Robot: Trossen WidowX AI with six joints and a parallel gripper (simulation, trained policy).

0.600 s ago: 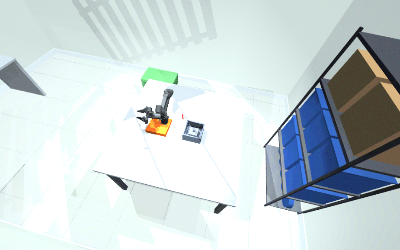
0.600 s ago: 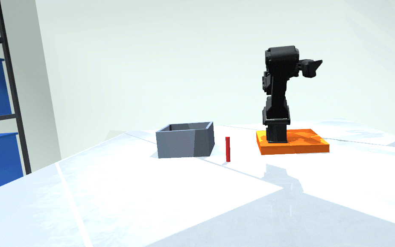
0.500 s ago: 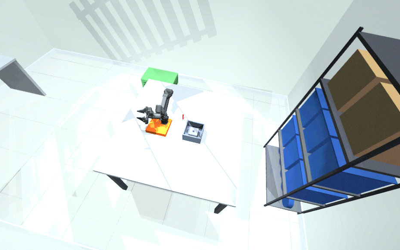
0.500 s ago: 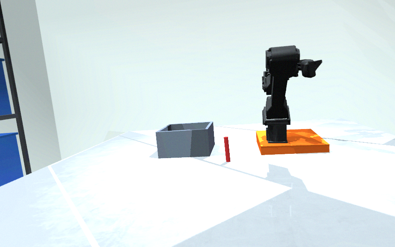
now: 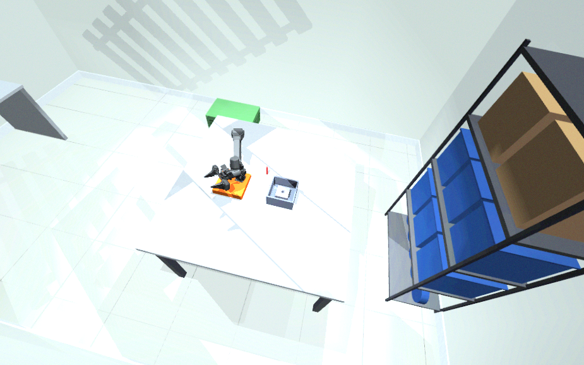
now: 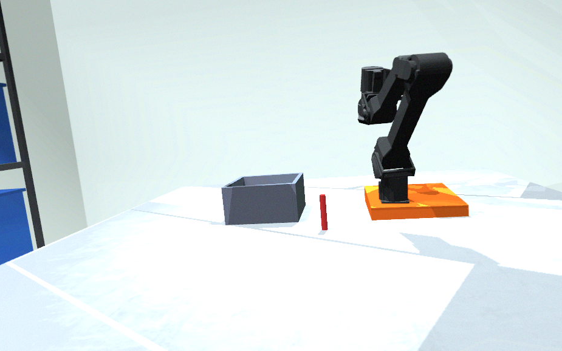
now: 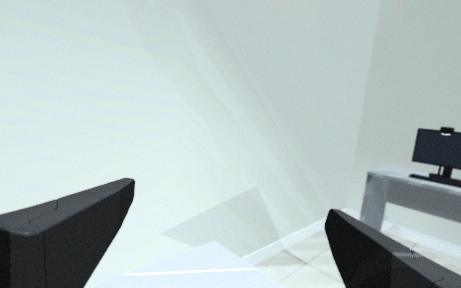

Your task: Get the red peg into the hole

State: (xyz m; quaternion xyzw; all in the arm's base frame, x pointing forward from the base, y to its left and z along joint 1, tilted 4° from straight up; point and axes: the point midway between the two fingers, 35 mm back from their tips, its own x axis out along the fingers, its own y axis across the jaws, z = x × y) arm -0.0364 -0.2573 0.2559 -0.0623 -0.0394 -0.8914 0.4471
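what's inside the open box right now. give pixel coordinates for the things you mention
Inside the open box (image 5: 279, 204) (image 6: 261, 205), the top view shows a pale plate (image 5: 278, 195) with a dark spot near its middle. The near wall hides the floor in the exterior view.

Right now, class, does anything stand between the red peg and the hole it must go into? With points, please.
Yes: the wall of the open box (image 5: 279, 204) (image 6: 262, 205). The red peg (image 5: 266, 170) (image 6: 323, 212) stands outside it, while the plate (image 5: 278, 193) lies inside.
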